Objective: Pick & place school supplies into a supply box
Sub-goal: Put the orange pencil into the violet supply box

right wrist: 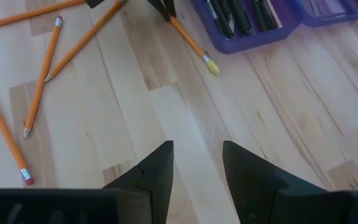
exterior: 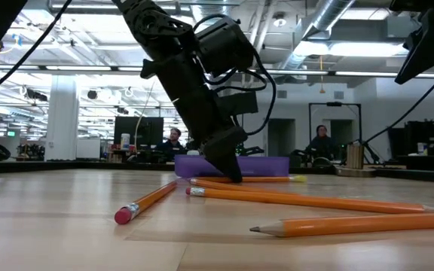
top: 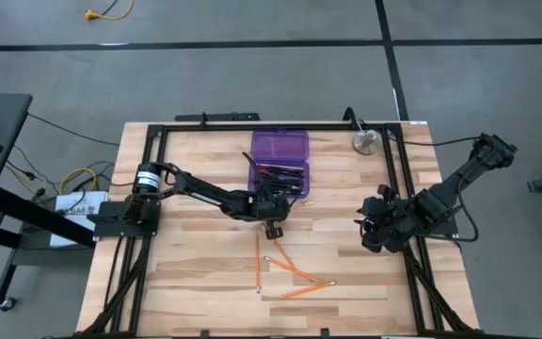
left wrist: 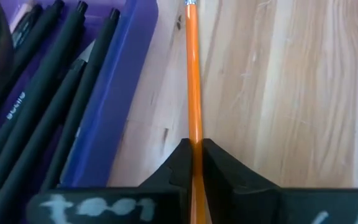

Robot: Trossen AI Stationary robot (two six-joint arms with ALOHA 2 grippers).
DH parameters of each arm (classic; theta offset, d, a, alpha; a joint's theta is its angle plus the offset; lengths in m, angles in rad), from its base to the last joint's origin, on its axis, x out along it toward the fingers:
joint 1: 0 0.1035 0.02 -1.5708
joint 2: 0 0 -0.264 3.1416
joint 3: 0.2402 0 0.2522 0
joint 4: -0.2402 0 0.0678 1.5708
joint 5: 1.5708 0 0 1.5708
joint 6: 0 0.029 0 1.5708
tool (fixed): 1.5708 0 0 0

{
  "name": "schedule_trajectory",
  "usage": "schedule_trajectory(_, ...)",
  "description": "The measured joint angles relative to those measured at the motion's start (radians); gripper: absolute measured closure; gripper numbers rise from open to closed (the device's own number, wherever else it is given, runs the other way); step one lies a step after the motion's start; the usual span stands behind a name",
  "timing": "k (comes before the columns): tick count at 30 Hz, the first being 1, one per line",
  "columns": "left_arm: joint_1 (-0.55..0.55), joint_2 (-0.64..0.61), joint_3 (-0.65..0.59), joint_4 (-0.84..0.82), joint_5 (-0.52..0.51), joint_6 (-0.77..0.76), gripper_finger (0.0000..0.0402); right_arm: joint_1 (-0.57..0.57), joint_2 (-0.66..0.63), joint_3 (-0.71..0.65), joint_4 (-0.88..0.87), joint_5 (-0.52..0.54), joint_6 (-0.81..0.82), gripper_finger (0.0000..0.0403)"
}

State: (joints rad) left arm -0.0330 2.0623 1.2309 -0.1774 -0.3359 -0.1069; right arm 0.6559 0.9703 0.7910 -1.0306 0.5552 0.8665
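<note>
The open purple supply box point(top: 281, 149) stands at the table's far middle, with black pens point(left wrist: 55, 81) lying in its tray. My left gripper point(top: 273, 226) is just in front of it, shut on an orange pencil point(left wrist: 194, 74) that lies beside the box's wall point(left wrist: 114, 93). Several more orange pencils point(top: 290, 266) lie flat on the wood nearer the front edge. My right gripper point(right wrist: 197, 168) hangs open above the table's right side with nothing between its fingers. My left gripper pinches the orange pencil's shaft point(left wrist: 195, 140) between its two fingers, well back from the eraser end point(right wrist: 211, 66). The fingers point(exterior: 228, 167) slant down at it from the table's left side. The pencil lies low along the wood beside the box.
A round silver disc point(top: 365, 142) sits at the far right corner. A black frame point(top: 398, 179) runs around the table top. Loose pencils point(exterior: 307, 199) cross one another in the near middle. Bare wood shows at the left point(top: 177, 254) and under my right gripper.
</note>
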Motion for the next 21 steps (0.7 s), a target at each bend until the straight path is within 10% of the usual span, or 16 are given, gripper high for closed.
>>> schedule_trajectory(21, -0.1, 0.004, 0.221, -0.254, -0.084, 0.129, 0.0399, 0.0, 0.0, 0.0, -0.001, -0.003, 0.016, 0.0268)
